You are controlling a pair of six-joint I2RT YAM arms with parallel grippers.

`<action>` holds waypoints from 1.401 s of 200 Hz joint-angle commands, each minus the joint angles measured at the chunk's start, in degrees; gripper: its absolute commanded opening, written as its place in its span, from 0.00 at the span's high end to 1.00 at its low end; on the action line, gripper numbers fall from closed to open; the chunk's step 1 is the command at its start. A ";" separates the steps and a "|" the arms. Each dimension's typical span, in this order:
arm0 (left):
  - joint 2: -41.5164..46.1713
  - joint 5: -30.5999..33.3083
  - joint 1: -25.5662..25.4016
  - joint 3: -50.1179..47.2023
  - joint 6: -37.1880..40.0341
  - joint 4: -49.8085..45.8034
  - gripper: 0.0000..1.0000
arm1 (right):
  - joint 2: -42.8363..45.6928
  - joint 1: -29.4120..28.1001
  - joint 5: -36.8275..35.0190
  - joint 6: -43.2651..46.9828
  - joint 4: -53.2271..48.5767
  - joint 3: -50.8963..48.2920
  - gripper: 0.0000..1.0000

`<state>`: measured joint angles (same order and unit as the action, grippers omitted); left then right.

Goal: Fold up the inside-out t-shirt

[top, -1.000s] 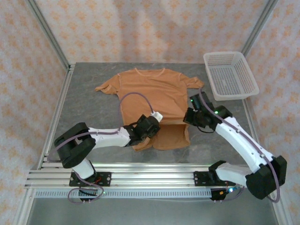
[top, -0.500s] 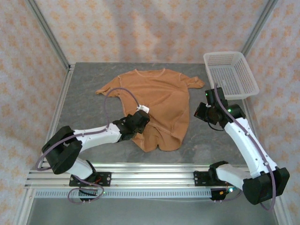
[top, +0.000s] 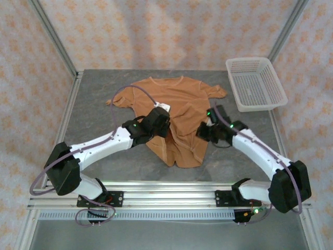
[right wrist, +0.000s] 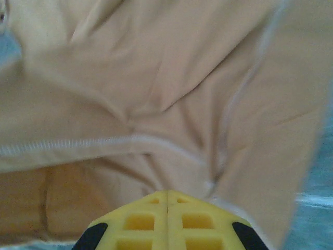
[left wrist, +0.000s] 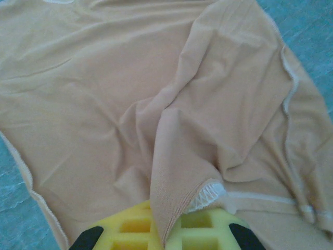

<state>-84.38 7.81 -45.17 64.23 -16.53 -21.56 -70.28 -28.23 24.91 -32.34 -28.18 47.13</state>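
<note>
The top external camera sits high above and behind the arm bases at the table's (top: 93, 104) near edge, looking down and forward from well back, so it takes in the whole surface out to its far corners. Each wrist camera looks along its own yellow jaws, the left gripper (left wrist: 164, 221) and the right gripper (right wrist: 167, 200) at the frame's bottom, very close over the t-shirt (top: 171, 96), the right view blurred. All three share the rumpled cloth near the table's middle, with the wrist cameras facing it from opposite sides.
</note>
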 commanded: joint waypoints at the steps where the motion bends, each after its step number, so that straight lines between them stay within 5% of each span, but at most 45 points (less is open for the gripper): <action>1: -2.72 -5.28 1.54 5.05 -4.55 -6.21 1.00 | 2.21 -8.07 -0.62 -9.76 19.92 -7.73 1.00; 39: -4.30 -8.62 2.45 8.58 -7.98 -7.70 1.00 | 2.81 -19.63 -12.72 -15.28 39.37 -16.48 1.00; 93: -3.69 -11.79 3.43 11.96 -16.84 -10.12 1.00 | -23.66 -20.88 -19.60 -21.69 60.20 -9.76 1.00; 123: -1.85 -13.54 3.42 13.47 -20.19 -10.04 1.00 | -30.21 -17.22 -32.84 -26.02 56.24 -2.54 1.00; 162: 1.97 -12.82 3.41 14.19 -20.61 -10.31 1.00 | -27.50 -7.36 -44.23 -25.32 38.29 3.86 1.00; 226: -7.42 -17.68 3.52 16.84 -21.08 -4.59 1.00 | -23.02 11.70 -35.02 -13.50 24.55 4.69 1.00; 280: -19.47 -21.58 4.86 26.70 -22.07 -4.58 1.00 | -20.64 12.61 -18.33 -3.58 12.48 7.27 0.97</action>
<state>-101.25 -10.92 -41.60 84.71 -37.63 -26.09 -93.58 -14.96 -3.73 -42.26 -6.20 52.25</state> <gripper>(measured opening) 0.064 0.041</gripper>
